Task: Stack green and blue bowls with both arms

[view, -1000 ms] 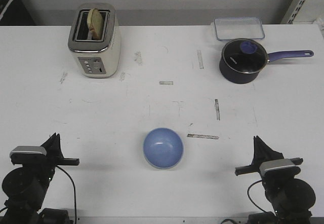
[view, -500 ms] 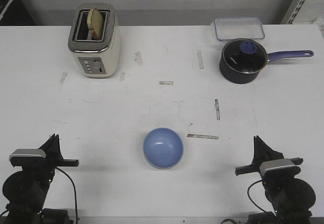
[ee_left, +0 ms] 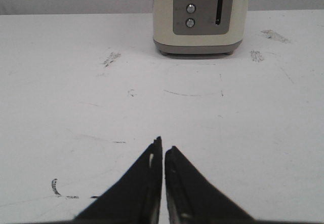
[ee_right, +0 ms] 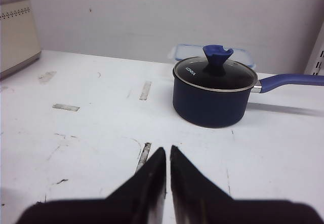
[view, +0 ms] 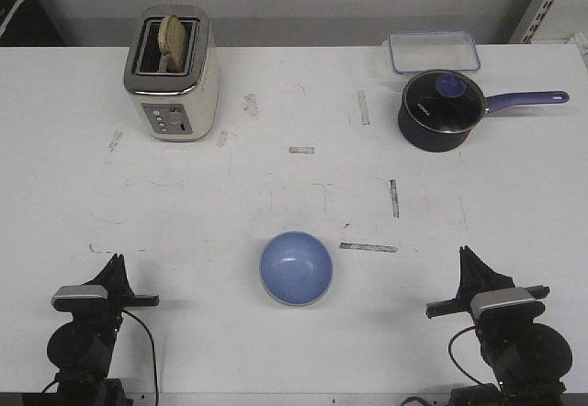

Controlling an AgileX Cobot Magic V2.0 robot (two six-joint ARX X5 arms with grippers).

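A periwinkle blue bowl point(view: 296, 267) sits upright on the white table point(view: 276, 186), near the front and midway between the arms. No green bowl shows on its own in any view. My left gripper point(view: 116, 260) is shut and empty, low at the front left, well left of the bowl. In the left wrist view its jaws point(ee_left: 163, 146) point over bare table toward the toaster. My right gripper point(view: 464, 253) is shut and empty at the front right, well right of the bowl. In the right wrist view its jaws point(ee_right: 168, 149) point toward the saucepan.
A cream toaster point(view: 172, 73) with bread in it stands at the back left, also in the left wrist view point(ee_left: 200, 16). A dark lidded saucepan point(view: 441, 108) with a purple handle stands at the back right, also in the right wrist view point(ee_right: 212, 95). A clear lidded box point(view: 433, 50) lies behind it.
My left arm has shifted right and drawn back toward the table's front edge, sitting lower. The right arm and the blue bowl have not moved.
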